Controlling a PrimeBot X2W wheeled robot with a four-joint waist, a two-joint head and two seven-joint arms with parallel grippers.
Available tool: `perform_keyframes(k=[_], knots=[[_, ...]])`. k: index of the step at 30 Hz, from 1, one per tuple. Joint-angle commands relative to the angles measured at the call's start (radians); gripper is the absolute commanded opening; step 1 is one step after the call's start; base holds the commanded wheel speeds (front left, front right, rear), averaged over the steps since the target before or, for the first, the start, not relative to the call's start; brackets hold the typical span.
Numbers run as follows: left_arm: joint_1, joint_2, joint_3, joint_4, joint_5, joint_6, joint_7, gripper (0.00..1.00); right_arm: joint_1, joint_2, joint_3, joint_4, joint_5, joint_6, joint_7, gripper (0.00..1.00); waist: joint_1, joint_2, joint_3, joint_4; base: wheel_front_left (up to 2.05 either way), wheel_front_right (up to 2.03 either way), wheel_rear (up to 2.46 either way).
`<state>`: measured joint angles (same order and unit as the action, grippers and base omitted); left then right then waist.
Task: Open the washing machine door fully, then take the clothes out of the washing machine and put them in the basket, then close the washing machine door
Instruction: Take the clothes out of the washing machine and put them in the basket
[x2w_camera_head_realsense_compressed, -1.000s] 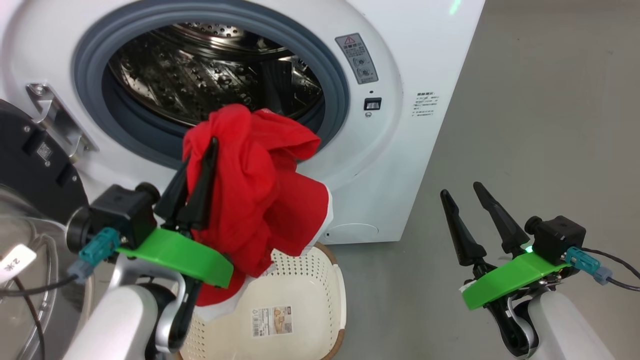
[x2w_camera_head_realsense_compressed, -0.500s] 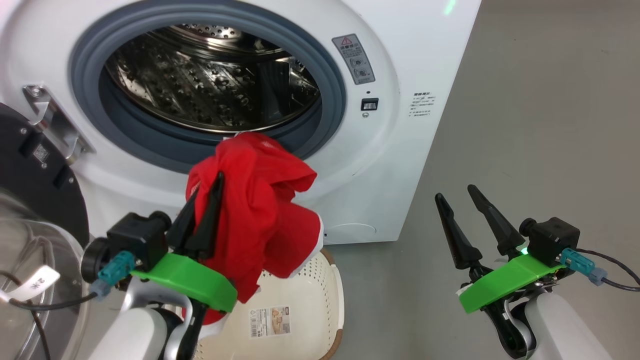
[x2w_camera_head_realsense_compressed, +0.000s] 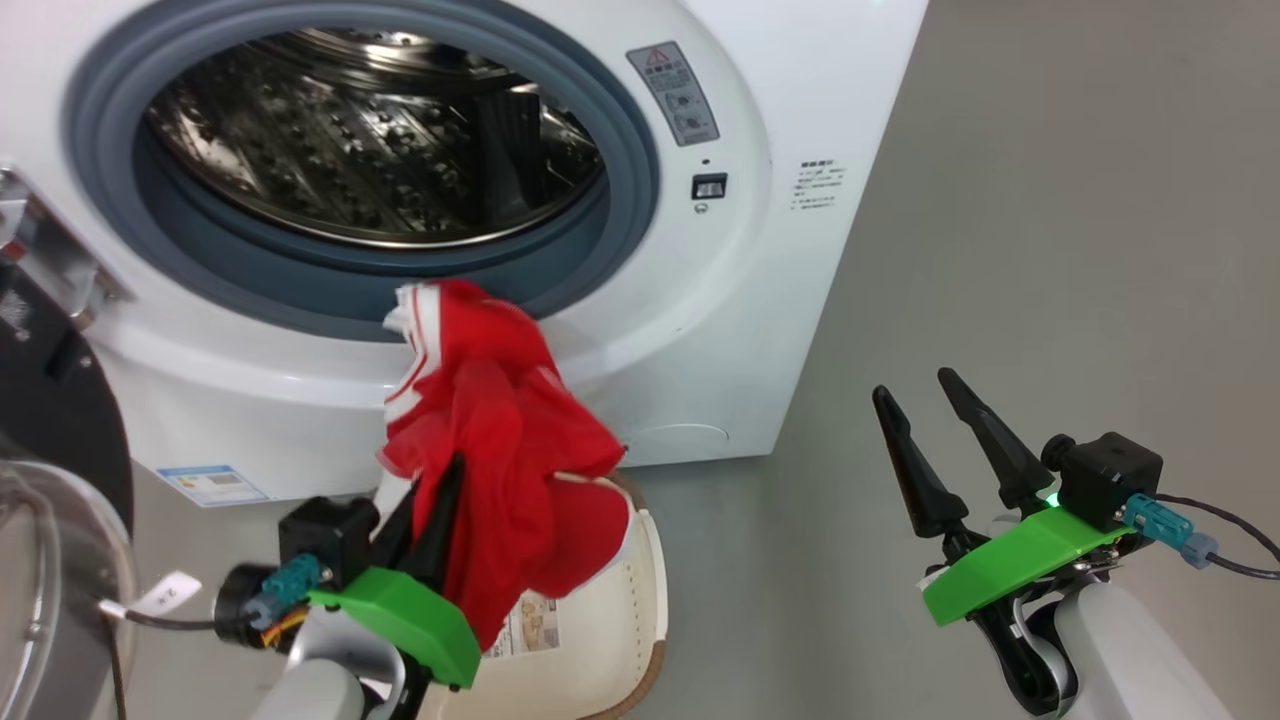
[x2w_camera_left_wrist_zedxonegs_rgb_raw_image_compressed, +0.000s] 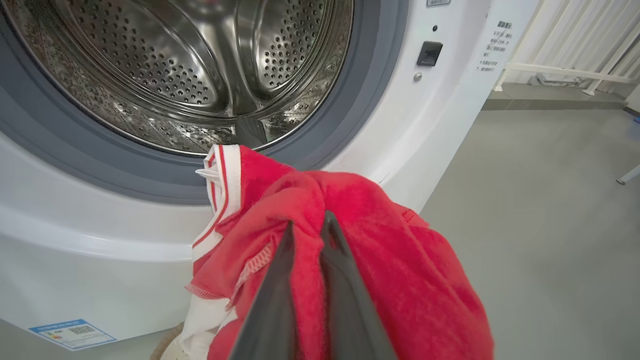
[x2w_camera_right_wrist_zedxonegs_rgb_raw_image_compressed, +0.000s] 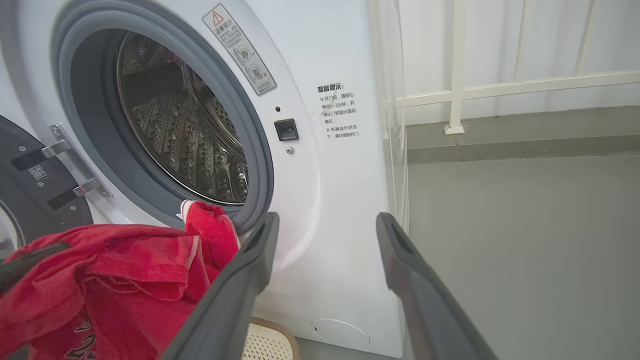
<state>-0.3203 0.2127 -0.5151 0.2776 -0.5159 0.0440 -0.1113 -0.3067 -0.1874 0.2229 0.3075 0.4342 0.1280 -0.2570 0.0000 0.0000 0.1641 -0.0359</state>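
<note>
Your left gripper (x2w_camera_head_realsense_compressed: 440, 495) clamps the red clothes (x2w_camera_head_realsense_compressed: 500, 440) at 7 o'clock, above the basket (x2w_camera_head_realsense_compressed: 640, 600), below the washing machine (x2w_camera_head_realsense_compressed: 720, 300) opening; your right gripper (x2w_camera_head_realsense_compressed: 912, 382) gapes wide at 4 o'clock, bare floor (x2w_camera_head_realsense_compressed: 1060, 250) beyond

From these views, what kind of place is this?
Likely a lab or test bay set up as a laundry spot, not a home: a front-loading washing machine stands on a bare grey floor, with a white railing beyond it and a basket in front.
</note>
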Motion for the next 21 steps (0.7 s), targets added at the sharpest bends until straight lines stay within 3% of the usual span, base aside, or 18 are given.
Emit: perform_keyframes(k=[1,12,21], knots=[[-0.044,0.013,0.033,0.002,-0.009,-0.014,-0.022,0.0,-0.016,-0.002,0.025,-0.025,0.011,0.003,-0.005,1.0,0.0,0.0,0.013,-0.012,0.0,0.0,0.0],[-0.167,-0.038,0.031,0.407,-0.008,-0.105,-0.134,0.0,-0.044,-0.007,0.021,-0.035,0.007,0.003,-0.005,1.0,0.0,0.0,0.083,-0.042,0.0,0.0,0.0],[-0.267,-0.076,0.05,0.663,0.014,-0.142,-0.15,0.0,-0.073,-0.013,0.027,-0.036,0.003,0.003,-0.005,1.0,0.0,0.0,0.131,-0.074,0.0,0.0,0.0]])
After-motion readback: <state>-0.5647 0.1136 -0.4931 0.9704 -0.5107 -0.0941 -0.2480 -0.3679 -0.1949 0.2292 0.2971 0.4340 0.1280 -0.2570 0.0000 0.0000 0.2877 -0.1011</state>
